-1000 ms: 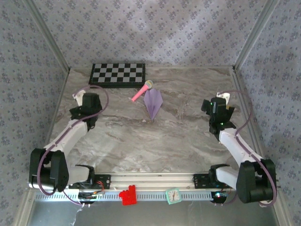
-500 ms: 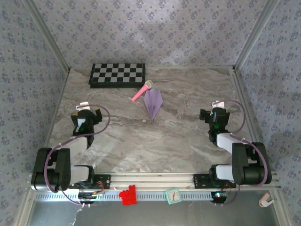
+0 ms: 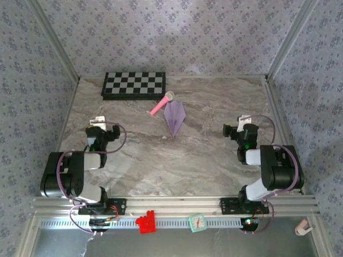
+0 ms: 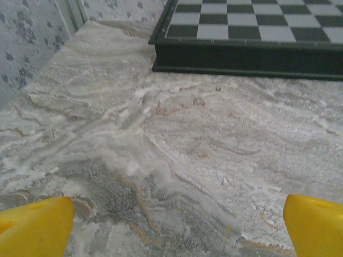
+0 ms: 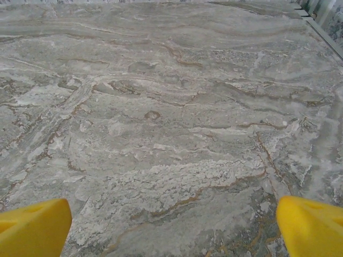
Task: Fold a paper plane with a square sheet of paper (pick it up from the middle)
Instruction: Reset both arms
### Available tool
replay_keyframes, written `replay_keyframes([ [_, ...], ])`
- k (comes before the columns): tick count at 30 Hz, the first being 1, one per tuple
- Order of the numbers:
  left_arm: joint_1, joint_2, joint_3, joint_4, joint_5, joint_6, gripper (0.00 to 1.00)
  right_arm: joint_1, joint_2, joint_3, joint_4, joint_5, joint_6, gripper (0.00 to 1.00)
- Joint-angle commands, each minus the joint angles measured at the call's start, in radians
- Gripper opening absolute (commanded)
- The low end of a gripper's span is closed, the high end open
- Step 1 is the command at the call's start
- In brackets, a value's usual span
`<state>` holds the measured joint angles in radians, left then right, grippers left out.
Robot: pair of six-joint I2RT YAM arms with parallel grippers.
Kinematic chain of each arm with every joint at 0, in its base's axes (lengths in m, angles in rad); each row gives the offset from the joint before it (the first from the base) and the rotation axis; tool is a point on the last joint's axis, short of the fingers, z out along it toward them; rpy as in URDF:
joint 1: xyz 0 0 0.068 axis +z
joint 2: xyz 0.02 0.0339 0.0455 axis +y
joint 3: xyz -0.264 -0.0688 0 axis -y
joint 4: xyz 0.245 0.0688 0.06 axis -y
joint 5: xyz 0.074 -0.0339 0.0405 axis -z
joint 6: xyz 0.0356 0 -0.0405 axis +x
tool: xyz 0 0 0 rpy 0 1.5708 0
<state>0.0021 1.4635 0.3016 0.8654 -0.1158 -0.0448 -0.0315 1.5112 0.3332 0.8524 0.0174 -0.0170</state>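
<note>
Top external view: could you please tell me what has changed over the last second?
Both arms folded back toward their bases, drawing the left fingers and right fingers nearer with them, open and empty. The paper plane, pink microphone and checkered board stayed put.

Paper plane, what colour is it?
The paper plane is pale lavender, best seen in the top external view.

The checkered board runs off the top and right of my left wrist view. My left fingers show just their tips. From above, the paper plane is large enough to show its folds.
</note>
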Motion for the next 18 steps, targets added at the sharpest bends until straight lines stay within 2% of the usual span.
replay_keyframes([
  [1,0.012,0.052,0.051,0.045,0.014,-0.007,1.0,-0.006,0.005,0.016,0.032,0.007,-0.007,1.0],
  [4,0.013,0.06,0.059,0.034,-0.01,-0.02,1.0,0.004,0.012,0.053,-0.03,0.066,0.003,1.0],
  [7,0.017,0.064,0.095,-0.031,-0.022,-0.024,1.0,0.007,0.013,0.055,-0.028,0.067,0.0,1.0],
  [12,-0.008,0.068,0.097,-0.03,-0.062,-0.003,1.0,0.008,0.012,0.055,-0.029,0.068,-0.001,1.0],
  [18,-0.013,0.069,0.102,-0.035,-0.059,0.003,1.0,0.008,0.012,0.055,-0.029,0.069,-0.001,1.0],
])
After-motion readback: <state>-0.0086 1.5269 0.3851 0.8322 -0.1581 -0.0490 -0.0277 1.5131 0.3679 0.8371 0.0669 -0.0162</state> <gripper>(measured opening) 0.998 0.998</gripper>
